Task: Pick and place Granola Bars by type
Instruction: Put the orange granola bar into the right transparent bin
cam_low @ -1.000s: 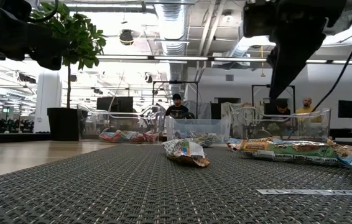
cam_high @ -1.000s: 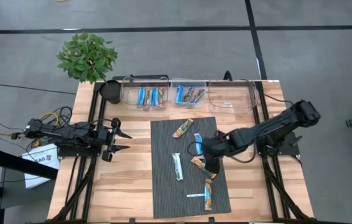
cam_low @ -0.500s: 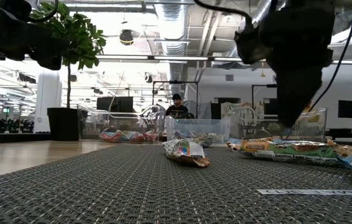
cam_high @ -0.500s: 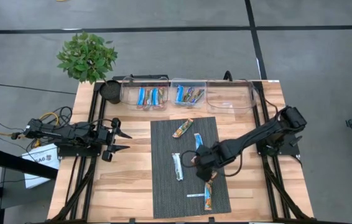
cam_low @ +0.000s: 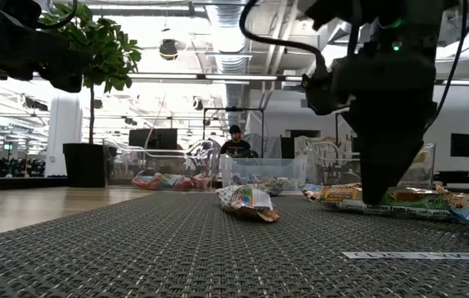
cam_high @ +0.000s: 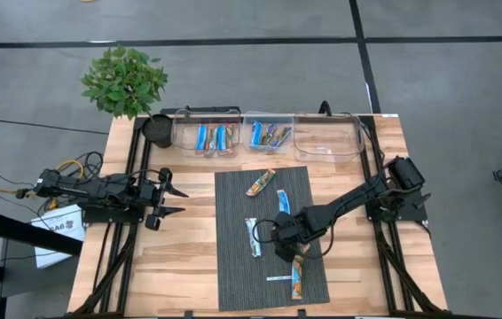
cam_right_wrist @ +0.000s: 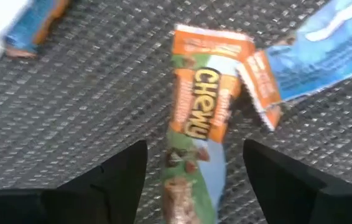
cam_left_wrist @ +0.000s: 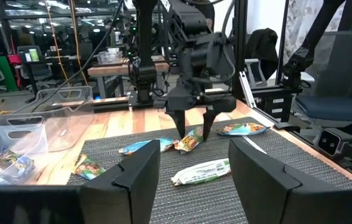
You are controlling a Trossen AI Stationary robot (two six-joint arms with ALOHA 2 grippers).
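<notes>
— Since a second ago, what has moved?

— Only the right arm. It has dropped, shifting slightly sideways, so the right gripper (cam_high: 284, 241) now hangs low over the middle of the dark woven mat (cam_high: 233, 266). The left side looks the same as before.

— Start at the left, then.

— The left gripper (cam_high: 169, 200) waits over bare wood beside the mat's left edge, fingers partly open, holding nothing. Behind it a potted plant (cam_high: 125, 80) stands at the table's back left corner.

— And the bins?

— Three clear bins sit in a row along the back edge. The left bin (cam_high: 207, 137) holds blue-wrapped bars, the middle bin (cam_high: 270, 134) holds a mixed few, and the right bin (cam_high: 329, 135) shows no bars.

— What lies on the mat?

— From the left: a silvery white bar (cam_high: 253, 237), an orange bar (cam_high: 261, 182) farther back, then the orange "Chewy" bar (cam_right_wrist: 196, 134) under the right gripper, with a blue bar (cam_right_wrist: 325, 53) overlapping its far end. Another orange-and-blue bar (cam_high: 297, 276) lies near the front, next to a thin white strip (cam_high: 278, 278).

— Is the right gripper gripping?

— No. Its fingers (cam_left_wrist: 181, 124) are parted, straddling the Chewy bar, one each side, tips near the mat. I cannot tell if they touch the wrapper.
</notes>
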